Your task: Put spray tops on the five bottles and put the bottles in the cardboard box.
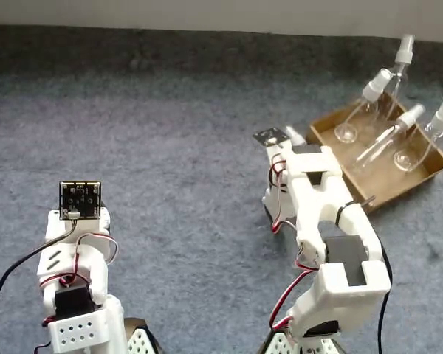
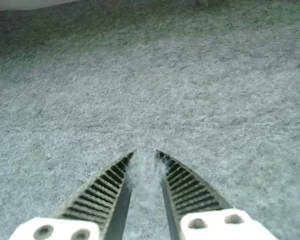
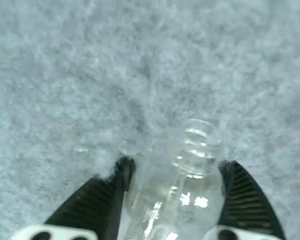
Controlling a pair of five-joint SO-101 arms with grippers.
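A grey carpet [image 1: 170, 147] is spread over the table; from above, a cardboard box [image 1: 391, 181] is shown at the far right, with four bottles [image 1: 369, 103] leaning in it, each fitted with a white spray top [image 1: 376, 81]; close detail is added by the right wrist view, where the right gripper [image 3: 176, 167] is closing on a fifth bottle [image 3: 192, 165], clear, its threaded neck bare; the left gripper [image 2: 146, 156] is held slightly parted over the carpet, gripping nothing.

The left jaws over a grey worktop [image 2: 155, 75].
The two ribbed jaws stand slightly apart, tips well above the fuzzy grey cover, which shows through the narrow gap between them.
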